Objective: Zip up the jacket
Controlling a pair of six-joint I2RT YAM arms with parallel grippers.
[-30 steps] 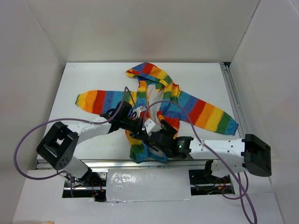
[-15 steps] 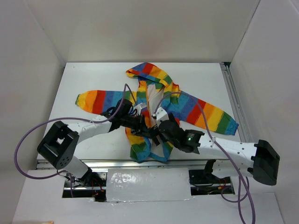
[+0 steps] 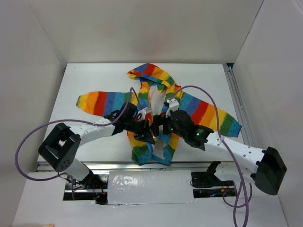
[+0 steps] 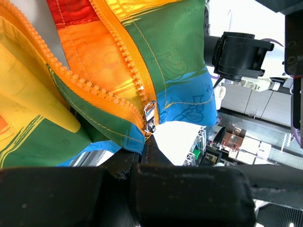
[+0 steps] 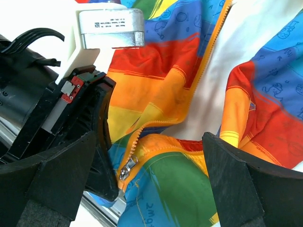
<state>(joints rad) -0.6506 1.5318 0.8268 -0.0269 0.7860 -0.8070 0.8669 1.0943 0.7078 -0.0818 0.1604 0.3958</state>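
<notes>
Seeing my left gripper (image 4: 147,144) pinching the rainbow-striped hooded fabric jacket (image 3: 199,111) at its six-o'clock hem, beside the silver zipper slider (image 4: 149,116); right gripper (image 5: 151,175) gapes close by.

It was a robotics lab cell. White walls (image 3: 142,28) boxed a white table (image 3: 85,80), a metal rail (image 3: 235,97) at three o'clock, purple cables (image 3: 16,153) at seven.

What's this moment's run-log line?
left fingers: shut on rainbow-striped fabric jacket | right fingers: open, nearby | orange zipper: slider at bottom
</notes>
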